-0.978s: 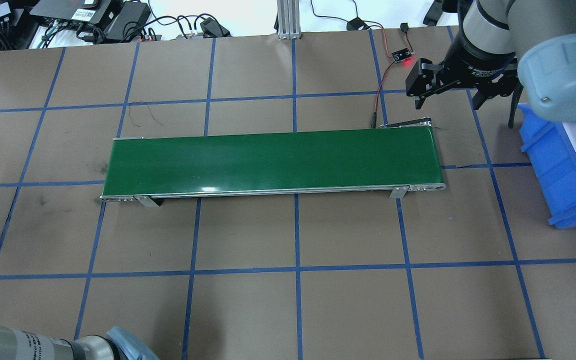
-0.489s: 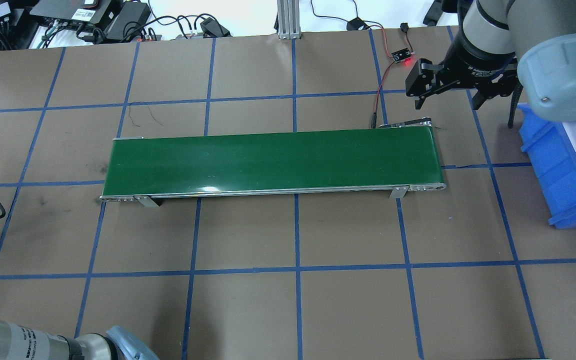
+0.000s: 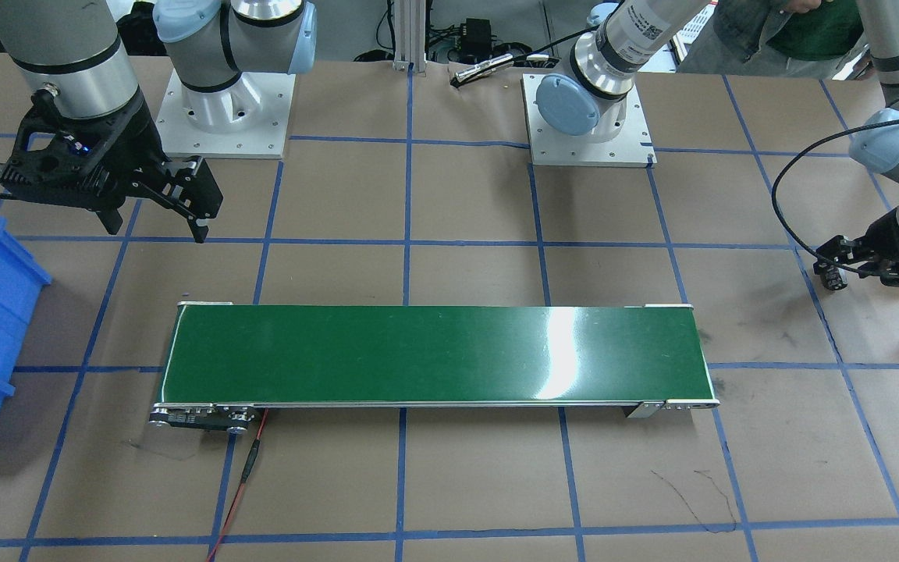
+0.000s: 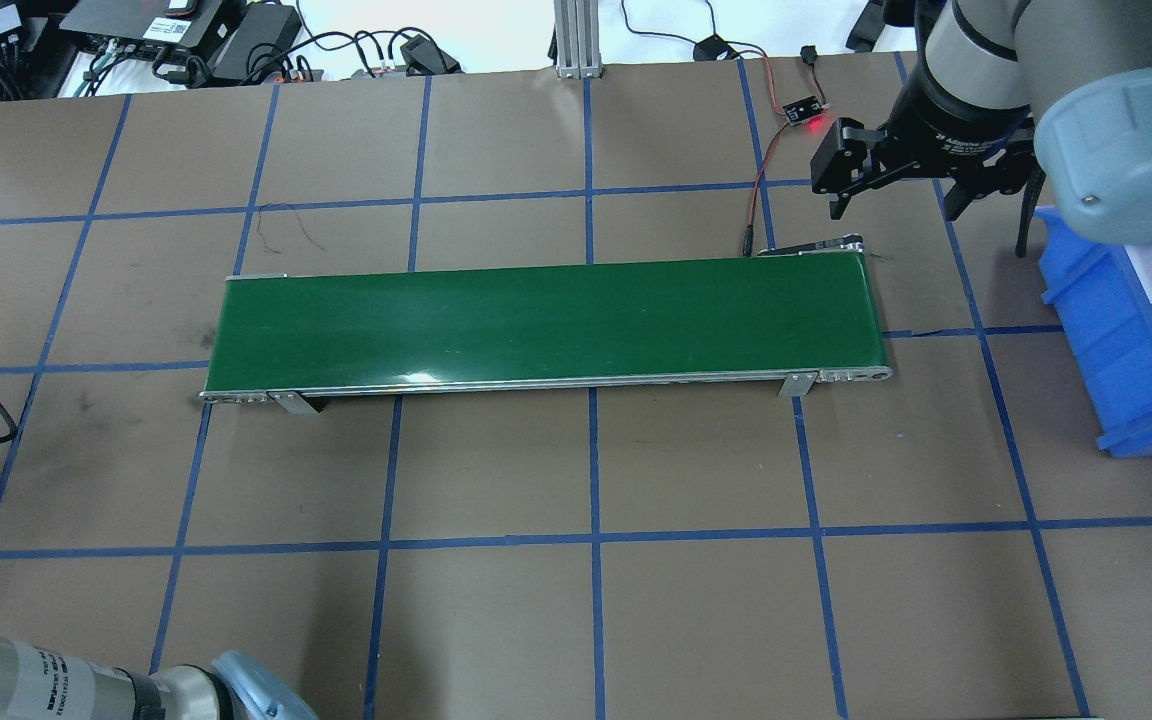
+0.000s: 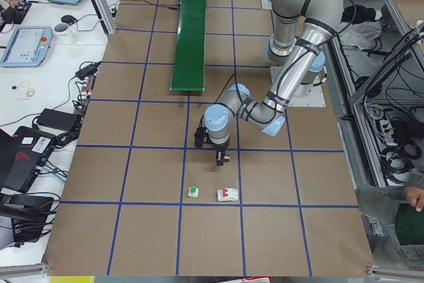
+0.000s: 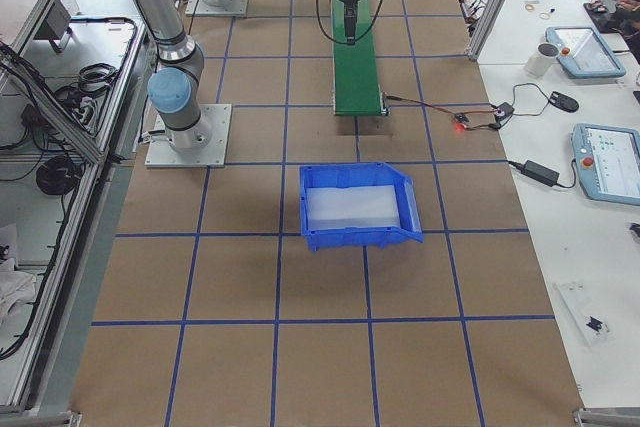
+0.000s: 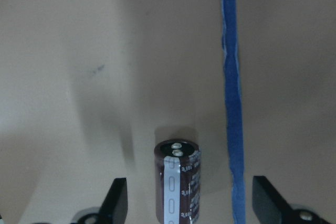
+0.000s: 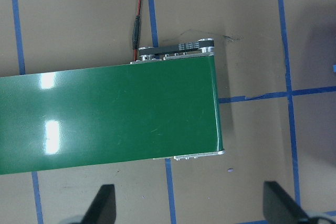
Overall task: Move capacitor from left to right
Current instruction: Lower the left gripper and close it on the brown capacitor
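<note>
L gripper [image 7: 190, 195] is hanging low over the brown paper at the table's left end. Its fingers [image 7: 116, 201] are spread wide and gripping nothing. The capacitor [image 7: 177, 182] is sitting between them w/ a gap on each side, touching neither finger. It's showing a dark body w/ a pale stripe, and two silvery terminals on the end pointing to the top of the wrist view. Can't tell if it's standing or lying. A blue tape line [image 7: 232, 103] is running just beside it, between it and one finger. In the left side view this gripper is pointing down near a white block w/ red tab [image 5: 227, 195] and a small green-topped piece [image 5: 193, 192], well apart from the green conveyor belt [image 4: 546, 320].

R gripper [image 4: 896, 205] is hovering above the table by the belt's right end, fingers wide apart and empty. Its wrist cam is looking down on that belt end and a red wire [image 8: 140, 3]. A blue bin [image 4: 1116, 330] w/ a white insert is sitting off the belt's right end, near the R arm.
</note>
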